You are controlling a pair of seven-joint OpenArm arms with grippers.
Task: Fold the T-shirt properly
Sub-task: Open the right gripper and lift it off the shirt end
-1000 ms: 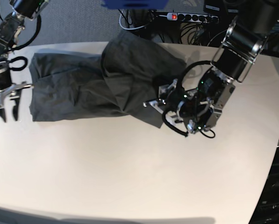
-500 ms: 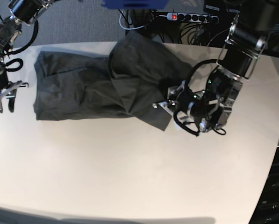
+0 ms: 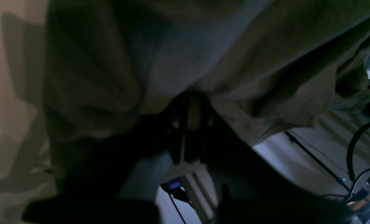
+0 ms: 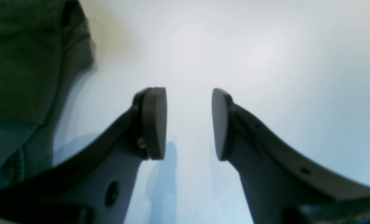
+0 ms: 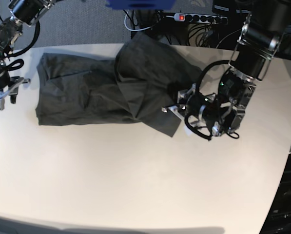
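Nearest, bare tabletop (image 5: pixel 135 185), nothing on it. Farther back, the T-shirt (image 5: pixel 77 92) spread across the tabletop, one side doubled over into a thick fold. Left gripper (image 5: pixel 177 108) at that fold's edge, jaws closed on the T-shirt fabric. Right gripper (image 4: pixel 188 123) beside the garment's other end, jaws apart, holding nothing. Judged partly done: one fold started, further folds and smoothing left. Neck and sleeves hidden; left wrist view too dark for detail.

The right end effector (image 4: pixel 189 124) hangs over the pale surface (image 4: pixel 266 56), pads parted with nothing between; the T-shirt (image 4: pixel 26 62) lies at left.
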